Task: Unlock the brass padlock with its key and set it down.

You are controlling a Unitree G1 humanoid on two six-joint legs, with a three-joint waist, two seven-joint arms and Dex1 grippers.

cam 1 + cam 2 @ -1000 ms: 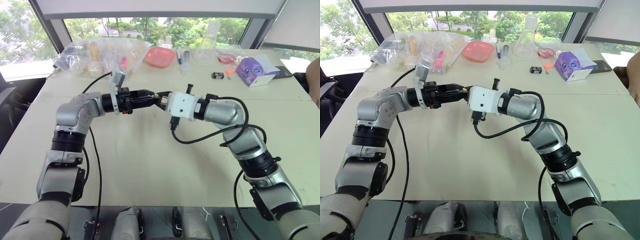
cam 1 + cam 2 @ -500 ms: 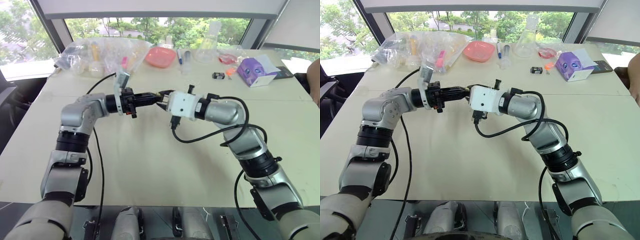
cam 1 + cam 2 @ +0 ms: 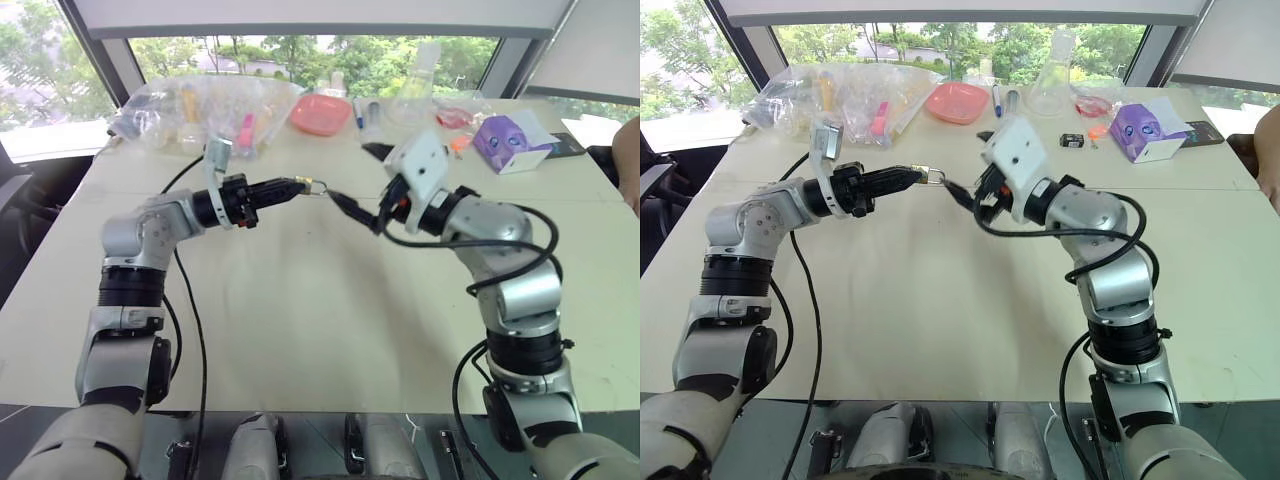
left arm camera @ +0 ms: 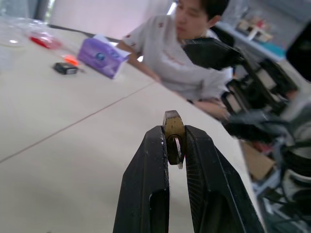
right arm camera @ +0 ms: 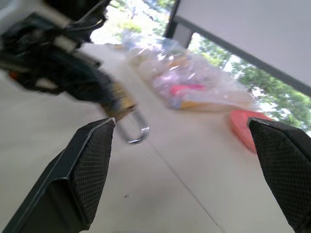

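Clamps the brass padlock [image 3: 305, 184] by its body in the left gripper [image 3: 290, 187], fingers narrow and pressed flat on two opposite faces. Keeps it in the air well above the table [image 3: 300, 330], probably to leave the shackle [image 5: 136, 131] and the keyway end free past the fingertips. Reaches in from 9 o'clock with the left forearm about level, elbow bent and out to the side, gripper pointing toward 3 o'clock.

Stands off at 3 o'clock of the lock with the right gripper [image 3: 362, 178], near but apart from it, fingers spread wide and holding nothing. Faces back toward 9 o'clock across the gap, so the lock sits framed between the two open tips in the right wrist view. Carries the right wrist cocked high, elbow folded, white wrist block tilted up above the fingers.

Looks closed, that shackle, both legs meeting the body, though too blurred to be sure. Cannot make out a key anywhere. Judged from this: setting-down not yet done, since the lock hangs clear of the tabletop.

Farther back, toward 12 o'clock along the far edge: clear plastic bags [image 3: 200, 105], a pink dish [image 3: 320, 113], a glass flask [image 3: 415, 90]. At 1 to 2 o'clock, a small black box [image 3: 435, 151] and a purple box [image 3: 507, 142], all well apart from both grippers.
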